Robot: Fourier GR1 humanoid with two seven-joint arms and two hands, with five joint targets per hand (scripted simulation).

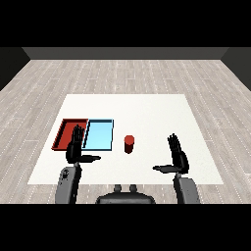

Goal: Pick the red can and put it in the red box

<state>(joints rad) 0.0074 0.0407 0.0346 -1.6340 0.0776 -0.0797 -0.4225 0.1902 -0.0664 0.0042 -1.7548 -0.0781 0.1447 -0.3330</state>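
A small red can (129,144) stands upright on the white table (147,112), just right of the light blue tray (99,135). The red tray (65,131) lies at the left, side by side with the blue one. My right hand (178,156) is held up to the right of the can, well apart from it, fingers straight and thumb pointing left. My left hand (75,148) hovers in front of the seam between the two trays, fingers straight, thumb pointing right, covering part of the trays' near edges. Neither hand holds anything.
The table's near edge runs just behind both forearms. Grey plank floor surrounds the table, and a dark wall stands at the back.
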